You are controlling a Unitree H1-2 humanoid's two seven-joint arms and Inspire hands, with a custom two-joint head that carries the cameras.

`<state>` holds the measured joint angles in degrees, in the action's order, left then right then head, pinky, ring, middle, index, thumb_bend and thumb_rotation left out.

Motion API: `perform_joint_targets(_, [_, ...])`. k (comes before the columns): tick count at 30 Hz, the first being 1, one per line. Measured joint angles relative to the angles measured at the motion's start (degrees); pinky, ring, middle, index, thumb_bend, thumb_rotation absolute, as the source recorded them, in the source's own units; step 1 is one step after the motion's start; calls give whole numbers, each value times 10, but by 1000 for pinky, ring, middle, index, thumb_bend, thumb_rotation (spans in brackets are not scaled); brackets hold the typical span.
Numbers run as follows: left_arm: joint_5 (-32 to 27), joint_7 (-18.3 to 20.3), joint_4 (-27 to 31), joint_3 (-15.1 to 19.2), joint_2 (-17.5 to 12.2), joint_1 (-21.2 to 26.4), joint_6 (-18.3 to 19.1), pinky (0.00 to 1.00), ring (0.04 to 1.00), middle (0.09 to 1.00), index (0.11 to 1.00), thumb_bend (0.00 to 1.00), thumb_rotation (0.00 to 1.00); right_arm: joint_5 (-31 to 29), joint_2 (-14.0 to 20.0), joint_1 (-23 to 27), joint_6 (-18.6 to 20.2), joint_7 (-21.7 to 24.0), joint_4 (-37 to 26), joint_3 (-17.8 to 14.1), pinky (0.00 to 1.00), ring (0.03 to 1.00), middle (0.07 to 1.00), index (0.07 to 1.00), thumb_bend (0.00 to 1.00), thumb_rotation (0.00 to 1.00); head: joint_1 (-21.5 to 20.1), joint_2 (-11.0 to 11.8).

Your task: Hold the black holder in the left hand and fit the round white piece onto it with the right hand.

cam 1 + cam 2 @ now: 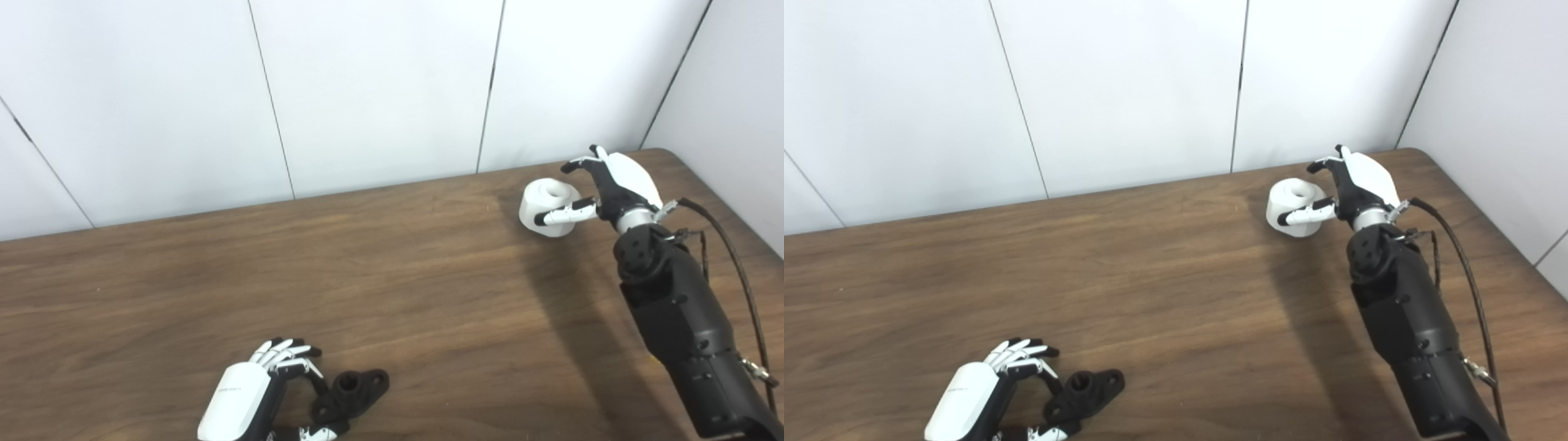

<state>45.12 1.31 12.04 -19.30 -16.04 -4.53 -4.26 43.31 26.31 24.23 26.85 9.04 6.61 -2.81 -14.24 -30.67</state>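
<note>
A: Quick check, where's the black holder point(352, 395) rel. to the left hand point(245, 398)?

B: Just off the tips of its fingers point(288, 352), on the side toward the right arm, lying flat on the tabletop point(392, 294). Long axis runs diagonally, near end by the thumb, far end w/ a hole pointing up and away from the palm. Fingers are curled around the near end, thumb under it at the bottom edge. Looks like contact, but can't tell if it's a firm grip or just cupping; holder isn't lifted yet.

A: And the round white piece point(547, 205)?

B: Far corner of the tabletop, well apart from the holder. Right hand point(612, 184) is on it: one finger reaches over the top, the thumb lies across the front side, so the piece sits between them, palm-side. Its hole faces up. Pinched or only bracketed? Can't tell for sure, prob. closing on it. It rests on the tabletop.

A: So what does the next move turn on?

B: My guess: the gap. Each hand is nearest its own part, no swap needed. Right has to carry the piece across toward the left fingers, and the left has to keep the holder steady so its round boss meets the hole.
</note>
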Motion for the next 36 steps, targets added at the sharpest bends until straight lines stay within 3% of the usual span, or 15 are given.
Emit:
perform_joint_targets(24, [0, 1, -2, 4, -1, 0, -7, 924, 858, 777, 487, 519, 45, -11, 5, -2, 0, -5, 20, 9, 1000, 1000, 1000, 686, 946, 297, 0, -3])
perform_joint_targets(36, [0, 10, -2, 7, -1, 3, -9, 929, 858, 775, 487, 519, 45, -24, 9, -3, -2, -25, 22, 23, 1000, 1000, 976, 628, 912, 269, 1, -3])
